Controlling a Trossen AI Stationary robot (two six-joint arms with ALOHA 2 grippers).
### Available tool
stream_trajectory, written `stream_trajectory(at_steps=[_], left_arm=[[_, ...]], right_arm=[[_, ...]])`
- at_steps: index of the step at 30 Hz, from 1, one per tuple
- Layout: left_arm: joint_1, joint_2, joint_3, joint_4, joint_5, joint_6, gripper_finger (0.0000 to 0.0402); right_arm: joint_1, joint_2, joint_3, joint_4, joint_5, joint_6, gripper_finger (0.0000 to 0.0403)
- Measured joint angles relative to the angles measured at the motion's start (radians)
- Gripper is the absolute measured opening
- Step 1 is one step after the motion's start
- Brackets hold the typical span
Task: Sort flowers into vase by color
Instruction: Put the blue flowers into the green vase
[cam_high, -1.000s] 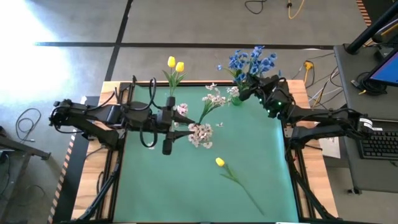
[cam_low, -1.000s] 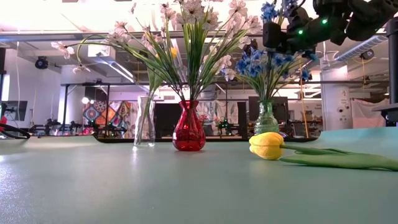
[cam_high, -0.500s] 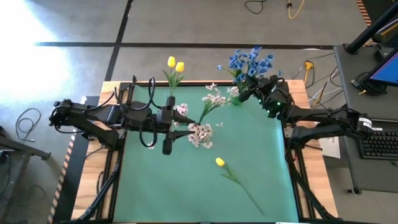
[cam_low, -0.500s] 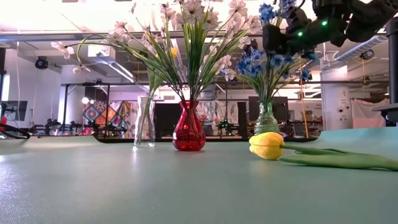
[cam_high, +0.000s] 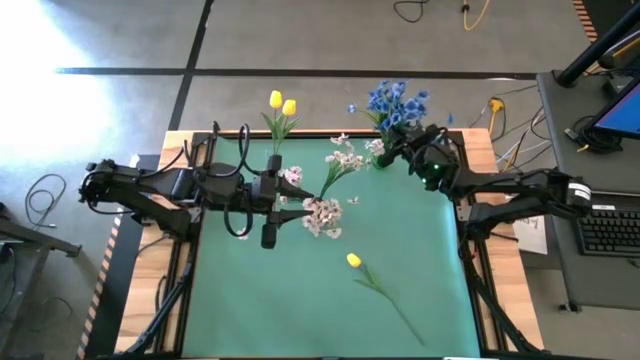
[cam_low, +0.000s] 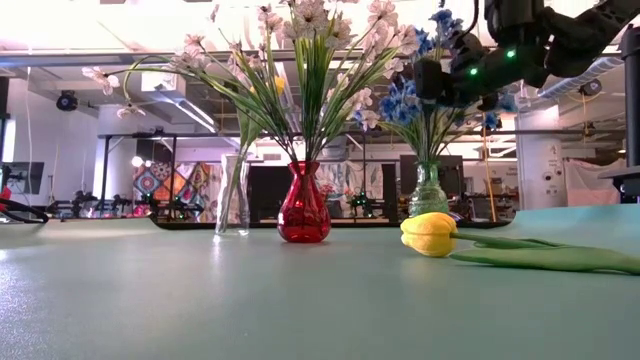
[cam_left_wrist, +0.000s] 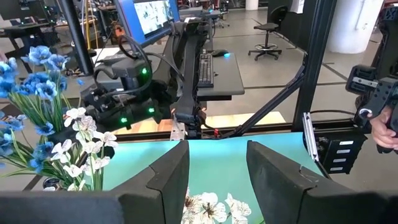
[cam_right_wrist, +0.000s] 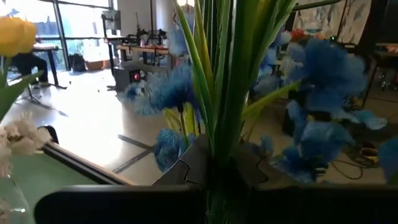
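Three vases stand near the table's far edge. A clear one (cam_low: 232, 195) holds yellow tulips (cam_high: 281, 103), a red one (cam_low: 303, 205) holds pinkish-white blossoms (cam_high: 323, 215), and a green glass one (cam_low: 428, 190) holds blue flowers (cam_high: 395, 100). Another yellow tulip (cam_high: 353, 261) lies flat on the green mat. My right gripper (cam_low: 440, 80) is up among the blue flowers above the green vase, shut on a green stem. My left gripper (cam_left_wrist: 217, 174) hangs open and level beside the pinkish-white blossoms (cam_left_wrist: 208, 208), with nothing between its fingers. My right gripper pinches a green stem (cam_right_wrist: 219, 146) of the blue flowers between its two fingers. The fingers come in level and lie across the stem, which stands upright. Its upper part rises past the fingers among blue blossoms (cam_right_wrist: 323, 68). The gripper hides its lower end.
The lying tulip's long stem (cam_high: 395, 310) runs toward the near right corner. The mat's near left part is bare. A desk with a keyboard (cam_high: 605, 230) stands right of the table. A person's hand (cam_left_wrist: 387, 124) shows beyond the table in the left wrist view.
My right gripper has sunk a little and gone toward the table's left, carrying the blue flower stem with it, closer over the green vase. It has stayed shut.
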Motion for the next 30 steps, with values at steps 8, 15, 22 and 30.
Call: stream_trajectory(at_steps=[8, 15, 22, 30], left_arm=[[0.0, 0.0, 0.0, -0.001, 0.0, 0.021, 0.0148], [0.0, 0.0, 0.0, -0.002, 0.0, 0.022, 0.0148], [0.0, -0.001, 0.0, -0.002, 0.0, 0.021, 0.0148], [0.0, -0.001, 0.0, -0.002, 0.0, 0.022, 0.0148]], right_arm=[[0.0, 0.014, 0.0, -0.009, 0.0, 0.014, 0.0022], [0.0, 0.014, 0.0, -0.013, 0.0, 0.018, 0.0044], [0.0, -0.005, 0.0, -0.045, -0.001, 0.05, 0.0108], [0.005, -0.079, 0.0, -0.082, -0.026, 0.069, 0.0162]])
